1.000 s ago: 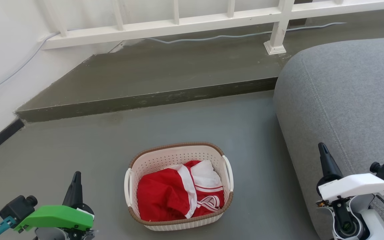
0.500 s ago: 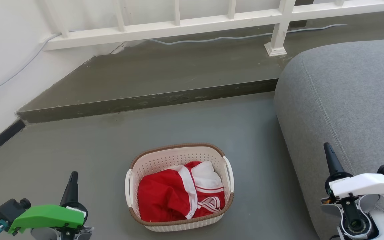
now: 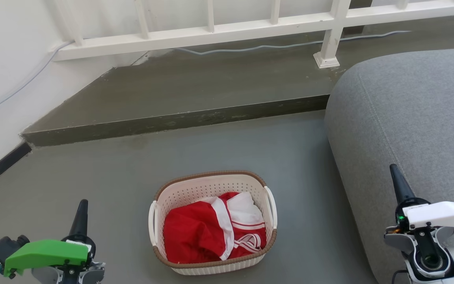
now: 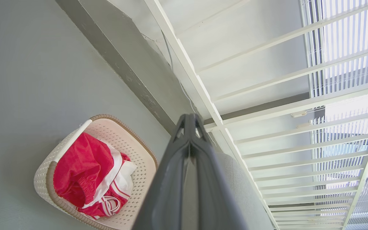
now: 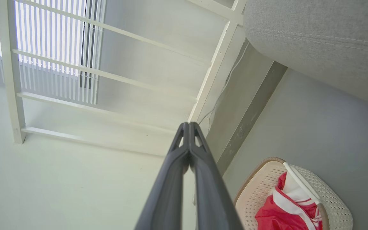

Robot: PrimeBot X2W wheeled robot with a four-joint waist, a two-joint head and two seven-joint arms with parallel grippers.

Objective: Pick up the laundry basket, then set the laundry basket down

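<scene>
Both arms ease outward to the bottom corners, left gripper (image 3: 82,207) and right gripper (image 3: 395,172) pinched shut and empty, flanking the floor-bound laundry basket (image 3: 211,186) at bottom centre, one handle facing each.

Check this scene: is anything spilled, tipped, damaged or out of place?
Nothing stands out. The laundry basket sits upright on the floor with the red-and-white clothes wholly inside it; the left gripper and right gripper are shut, clear of it.
</scene>
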